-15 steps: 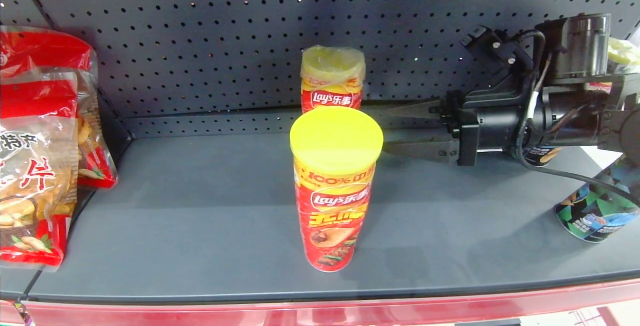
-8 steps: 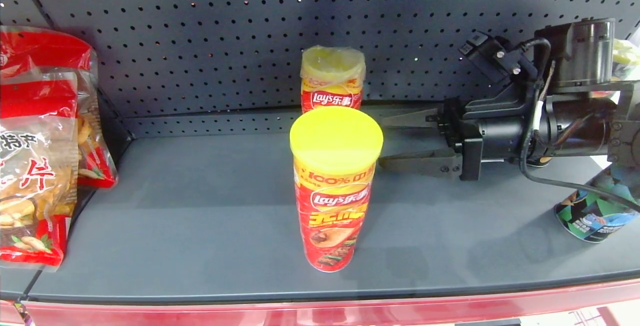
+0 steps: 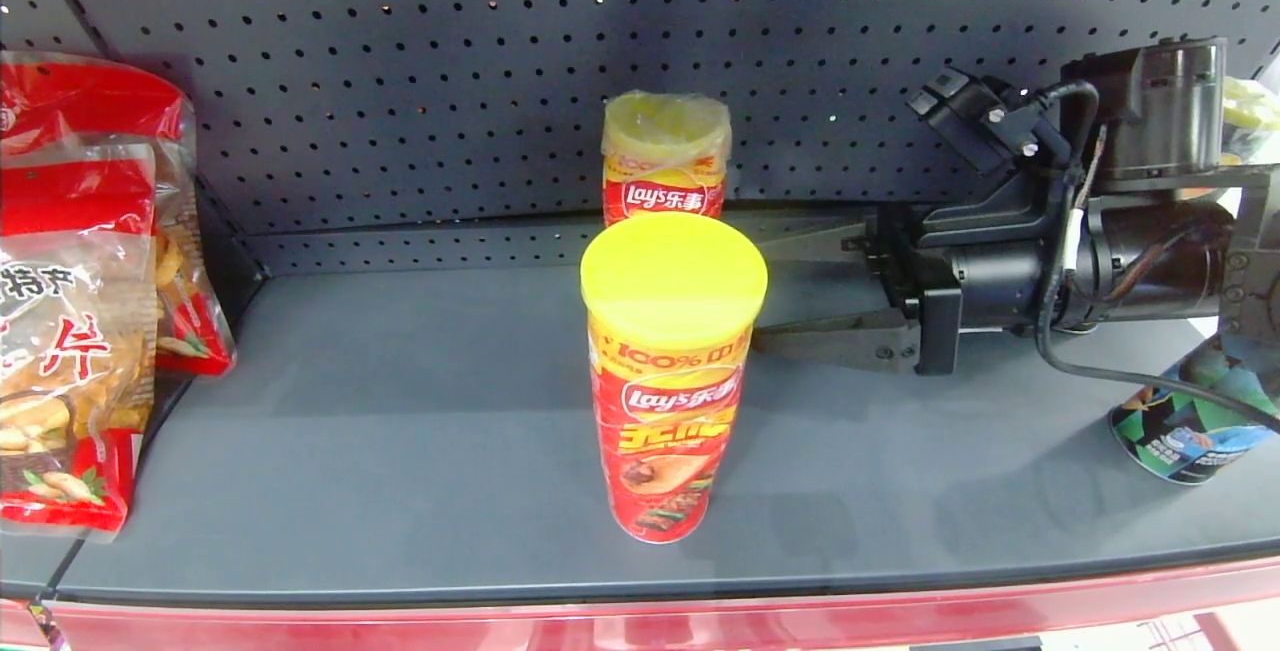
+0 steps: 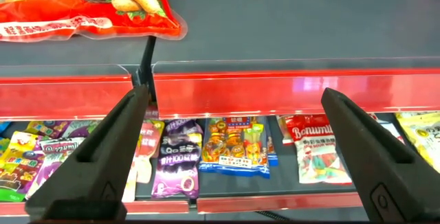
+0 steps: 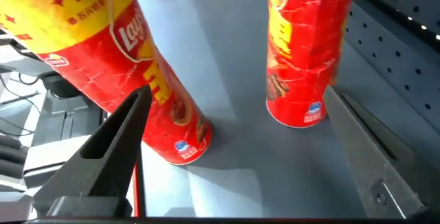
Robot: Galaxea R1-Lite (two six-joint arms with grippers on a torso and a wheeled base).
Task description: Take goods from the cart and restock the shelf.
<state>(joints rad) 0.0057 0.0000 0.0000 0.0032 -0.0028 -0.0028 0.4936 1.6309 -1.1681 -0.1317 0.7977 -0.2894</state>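
Rear chip can (image 3: 664,156) at 12 o'clock of front chip can (image 3: 672,371), lower half hidden behind it. Both upright mid-shelf (image 3: 400,431). Right gripper (image 5: 235,92) comes in from 3 o'clock, fingers spread wide, nothing pinched. Far finger tip is lost behind the front can's lid, so can't tell if it touches. Dark can (image 3: 1190,421) at 4 o'clock, cut off by the frame. Snack bags (image 3: 70,331) crowd the 9 o'clock edge, with bare shelf between. Left gripper (image 4: 234,92) spread too, empty, facing the red shelf lip (image 4: 275,90).
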